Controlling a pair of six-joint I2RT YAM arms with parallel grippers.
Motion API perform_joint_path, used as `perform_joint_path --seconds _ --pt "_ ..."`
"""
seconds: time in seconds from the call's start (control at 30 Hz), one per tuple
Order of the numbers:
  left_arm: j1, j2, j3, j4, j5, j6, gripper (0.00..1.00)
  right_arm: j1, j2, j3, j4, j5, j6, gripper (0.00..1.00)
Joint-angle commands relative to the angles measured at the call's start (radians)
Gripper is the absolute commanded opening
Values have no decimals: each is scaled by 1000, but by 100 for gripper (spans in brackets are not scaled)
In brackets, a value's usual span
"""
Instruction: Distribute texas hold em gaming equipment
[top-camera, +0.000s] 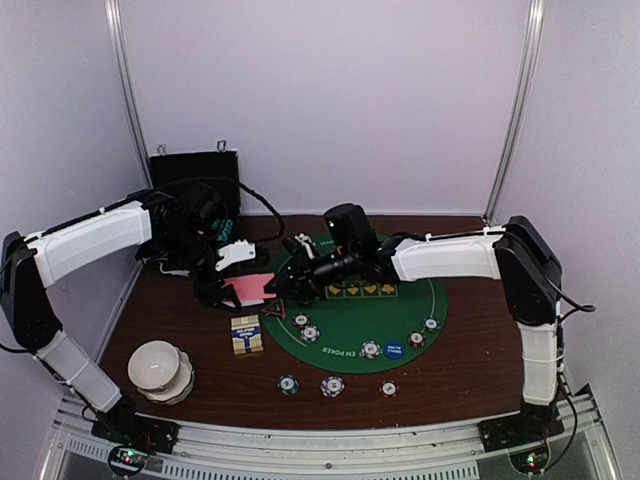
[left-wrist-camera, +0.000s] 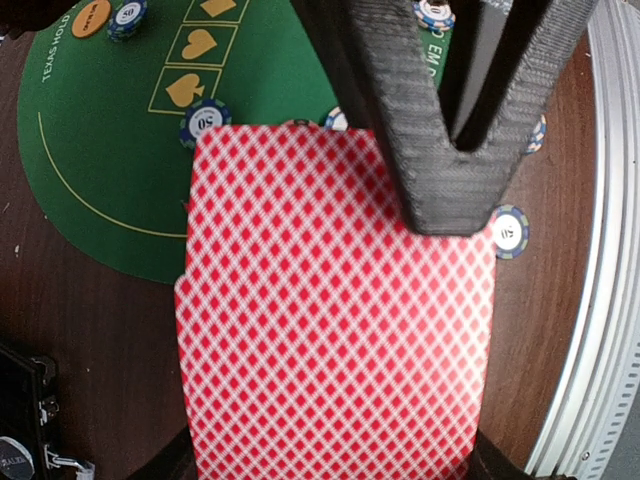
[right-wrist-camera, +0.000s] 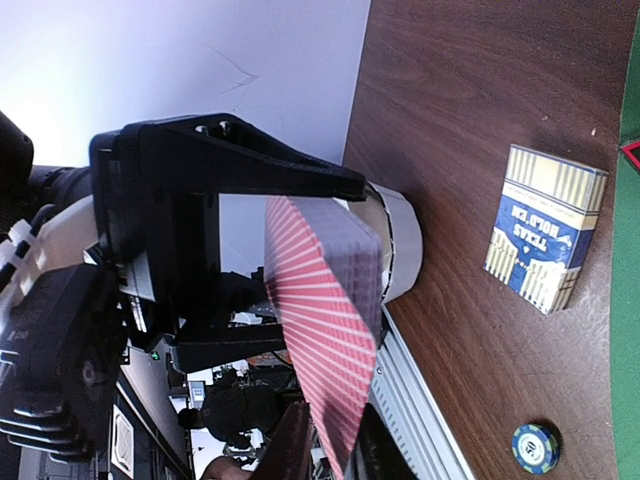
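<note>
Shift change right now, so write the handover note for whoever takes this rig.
Left gripper: jaws shut on the card deck, held above the table, left of the green mat.
Right gripper: at the deck's edge; unclear whether its jaws grip a card.
Chips: several on the mat, three on the table in front of it. Blue button on the mat.
Done: chips appear spread out.
Left: no dealt cards visible; deal them.

Dark fingers (left-wrist-camera: 440, 150) pinch a red-diamond-backed card stack (left-wrist-camera: 335, 330) above the green mat (left-wrist-camera: 110, 170) and scattered chips (left-wrist-camera: 205, 120).
</note>
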Motion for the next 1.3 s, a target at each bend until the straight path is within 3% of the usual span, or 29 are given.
perform_joint_path --seconds 0.0,0.1,0.6,1.27 --pt "4 -4 22 29 -8 -1 0 -7 -36 -13 74 -26 32 11" --pt "6 -3 17 32 -17 0 0 -15 -41 -18 75 -34 33 0" --pt "47 -31 -5 26 -29 0 0 -148 -49 3 -106 -47 -97 0" --pt "50 -52 -14 10 -8 -5 0 -163 392 523 -473 115 -282 0"
